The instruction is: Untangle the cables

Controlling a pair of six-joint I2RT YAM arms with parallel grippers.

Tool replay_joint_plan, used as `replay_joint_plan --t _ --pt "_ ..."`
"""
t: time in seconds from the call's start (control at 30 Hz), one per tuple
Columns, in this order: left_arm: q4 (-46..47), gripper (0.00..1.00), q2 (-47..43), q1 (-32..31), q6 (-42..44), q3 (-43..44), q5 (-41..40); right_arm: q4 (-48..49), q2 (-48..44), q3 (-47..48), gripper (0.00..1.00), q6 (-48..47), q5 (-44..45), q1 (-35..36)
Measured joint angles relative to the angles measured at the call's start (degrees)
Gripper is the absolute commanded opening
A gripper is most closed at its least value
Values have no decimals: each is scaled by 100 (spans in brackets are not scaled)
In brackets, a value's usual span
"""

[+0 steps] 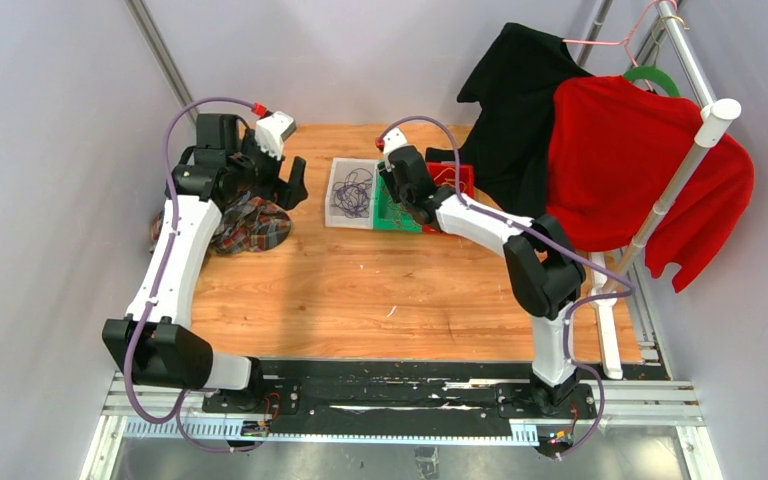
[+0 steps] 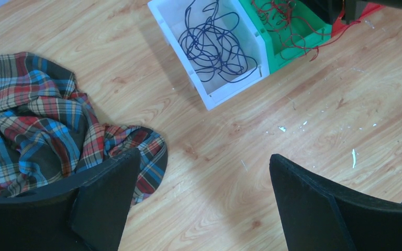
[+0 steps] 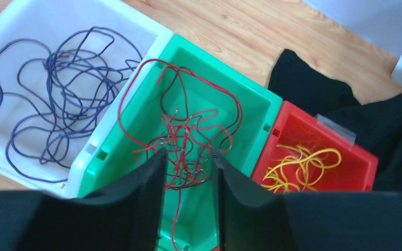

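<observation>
- right gripper (image 3: 188, 180): jaws nearly together, red cable (image 3: 188, 125) strands in the gap; can't tell if clamped. Above green bin (image 3: 256, 120), clear of the walls.
- left gripper (image 2: 204, 183): jaws wide apart over bare table (image 2: 303, 104); plaid cloth (image 2: 31, 120) at 9 o'clock.
- purple cable (image 3: 63, 94): loose curls, white bin (image 3: 21, 31), 10 o'clock of right gripper.
- yellow cable (image 3: 298, 162): small bunch, red bin (image 3: 345, 167), 3 o'clock.
</observation>
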Motion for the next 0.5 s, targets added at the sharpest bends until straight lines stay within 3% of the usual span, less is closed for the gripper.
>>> replay_joint_plan --t 0.03,0.23,0.37,0.5 --pt "24 98 -13 11 -13 -9 0 -72 55 98 63 -11 37 -15" --pt "385 98 -96 186 -184 -361 -92 -203 -227 57 66 -98 166 -48" --pt "717 98 -118 293 -330 -791 -258 -214 -1097 -619 67 -4 317 -48" --pt "1515 98 -319 365 -511 -1746 -466 63 -2566 -1947 67 256 824 -59"
